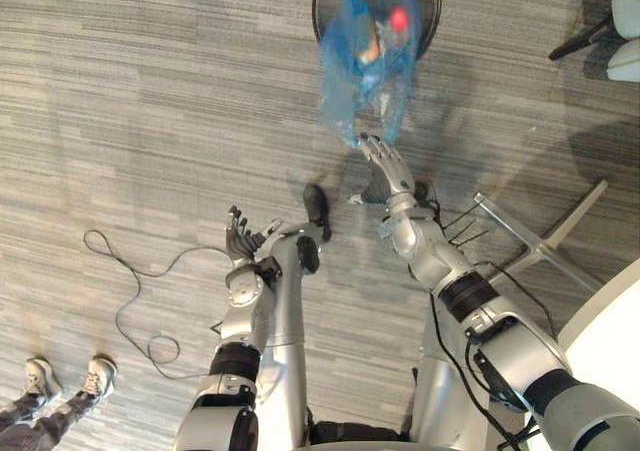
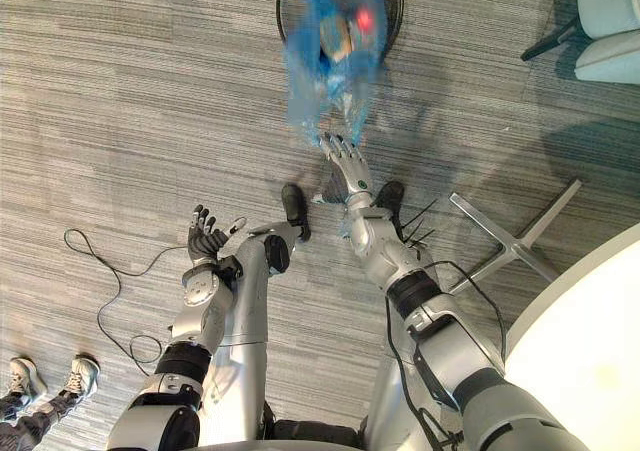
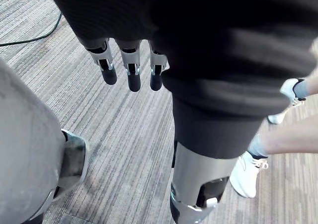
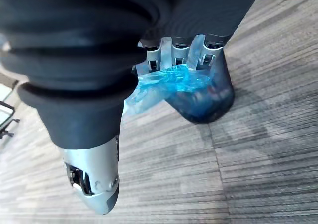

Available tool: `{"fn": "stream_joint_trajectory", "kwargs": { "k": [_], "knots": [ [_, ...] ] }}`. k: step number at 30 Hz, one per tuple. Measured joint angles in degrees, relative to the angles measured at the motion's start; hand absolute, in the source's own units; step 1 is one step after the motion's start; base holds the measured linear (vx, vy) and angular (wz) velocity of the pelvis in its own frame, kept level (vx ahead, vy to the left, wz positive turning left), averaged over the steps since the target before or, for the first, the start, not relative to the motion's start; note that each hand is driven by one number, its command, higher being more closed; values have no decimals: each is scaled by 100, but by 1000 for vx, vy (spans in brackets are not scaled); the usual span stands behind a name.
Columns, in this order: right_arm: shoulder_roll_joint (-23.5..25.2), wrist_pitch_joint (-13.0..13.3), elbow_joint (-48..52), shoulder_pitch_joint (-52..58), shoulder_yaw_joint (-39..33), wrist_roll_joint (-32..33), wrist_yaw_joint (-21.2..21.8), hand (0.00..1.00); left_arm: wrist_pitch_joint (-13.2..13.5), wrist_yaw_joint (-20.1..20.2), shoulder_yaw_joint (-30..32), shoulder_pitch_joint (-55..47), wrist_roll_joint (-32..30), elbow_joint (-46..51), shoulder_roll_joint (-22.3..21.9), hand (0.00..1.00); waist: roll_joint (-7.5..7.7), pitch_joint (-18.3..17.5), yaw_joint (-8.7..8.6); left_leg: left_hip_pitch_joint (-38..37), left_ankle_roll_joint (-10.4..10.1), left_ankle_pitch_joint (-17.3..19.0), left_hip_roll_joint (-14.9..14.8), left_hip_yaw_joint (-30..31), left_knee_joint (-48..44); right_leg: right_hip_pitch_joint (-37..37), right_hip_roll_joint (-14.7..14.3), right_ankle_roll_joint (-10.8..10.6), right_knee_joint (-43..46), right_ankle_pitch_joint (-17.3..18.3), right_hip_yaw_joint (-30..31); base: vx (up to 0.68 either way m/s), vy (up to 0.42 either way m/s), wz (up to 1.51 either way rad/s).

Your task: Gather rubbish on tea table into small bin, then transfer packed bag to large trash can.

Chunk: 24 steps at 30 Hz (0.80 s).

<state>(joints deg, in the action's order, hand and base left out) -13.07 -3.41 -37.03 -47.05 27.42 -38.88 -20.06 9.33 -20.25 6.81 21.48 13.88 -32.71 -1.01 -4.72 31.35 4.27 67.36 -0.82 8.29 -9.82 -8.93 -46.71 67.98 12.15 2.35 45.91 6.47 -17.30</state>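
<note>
A humanoid robot's right hand (image 1: pixel 388 171) reaches forward over a grey, striped carpet floor (image 1: pixel 150 121), with a translucent blue plastic rubbish bag (image 1: pixel 365 51) stretching away from its fingertips above a round black large trash can (image 1: pixel 436 6). The fingers (image 4: pixel 180 55) are nearly straight and the thumb stands apart from them. They are not clamped on the bag. Its thin tail lies across the fingertips, and in the right wrist view the crumpled blue film covers them. The bulk of the bag sits over the can's open mouth, and a red piece of rubbish (image 1: pixel 399 18) and something orange show through the plastic.

The left hand (image 1: pixel 240 236) hangs low at the robot's side, well apart from the bag and the can. Its fingers (image 3: pixel 133 77) are loosely spread and hold nothing, and the left wrist view shows them pointing down at the bare carpet.

A person's pale shoes (image 1: pixel 40 376) stand on the carpet at the near left, and two white shoes (image 3: pixel 246 177) also appear in the left wrist view. To the robot's right, the curved edge of a white round worktop (image 1: pixel 610 321) comes in at the lower corner, just beside the grey metal legs of a stand (image 1: pixel 540 241) spread on the floor. A pale chair (image 1: pixel 625 31) sits at the far right, near the can.
</note>
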Motion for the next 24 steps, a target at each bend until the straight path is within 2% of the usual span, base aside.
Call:
{"fn": "stream_joint_trajectory", "kwargs": {
  "k": [6,11,14,15,17,18,24],
  "knots": [
    [-49,-47,-94,104,-43,17,-5,0,-12,6,-4,1,-2,-167,-117,0,2,-1,-18,-273,-26,-18,-7,28,76,-264,-28,-5,-53,8,-30,-30,-7,0],
    [56,-45,327,900,-160,82,-96,0,-141,21,-195,-54,-112,-223,-154,0,70,-19,-33,-796,-23,24,-30,19,278,-848,-104,41,-355,-21,-99,-37,1,-2],
    [355,-34,1048,1622,-463,357,-135,0,-167,32,-227,-299,-115,-145,-111,0,230,-71,-62,-1262,-25,23,-28,-69,508,-1267,-132,51,-568,-41,-102,-18,-12,-5],
    [487,8,1527,1944,-669,538,-280,0,-174,63,-231,-486,-115,-130,-68,0,297,-97,-82,-1553,-35,17,-24,-120,658,-1531,-150,43,-705,-56,-101,-2,-20,-4],
    [627,87,1784,2159,-879,694,-404,0,-197,128,-236,-659,-115,-123,-20,0,355,-127,-121,-1796,-48,8,-18,-166,796,-1762,-170,27,-831,-71,-94,16,-23,-6],
    [767,122,1844,2240,-1041,812,-504,0,-216,143,-273,-866,-117,-102,58,0,455,-181,-185,-2054,-83,-22,-14,-226,938,-1983,-199,48,-980,-109,-72,31,-19,-9],
    [833,277,1654,2894,-1401,1249,-510,0,-277,287,-519,-1190,-121,-313,210,0,594,-259,-215,-3051,-146,-115,87,-275,1549,-2947,-280,33,-1561,-234,-94,72,-8,-2]
  ]
}}
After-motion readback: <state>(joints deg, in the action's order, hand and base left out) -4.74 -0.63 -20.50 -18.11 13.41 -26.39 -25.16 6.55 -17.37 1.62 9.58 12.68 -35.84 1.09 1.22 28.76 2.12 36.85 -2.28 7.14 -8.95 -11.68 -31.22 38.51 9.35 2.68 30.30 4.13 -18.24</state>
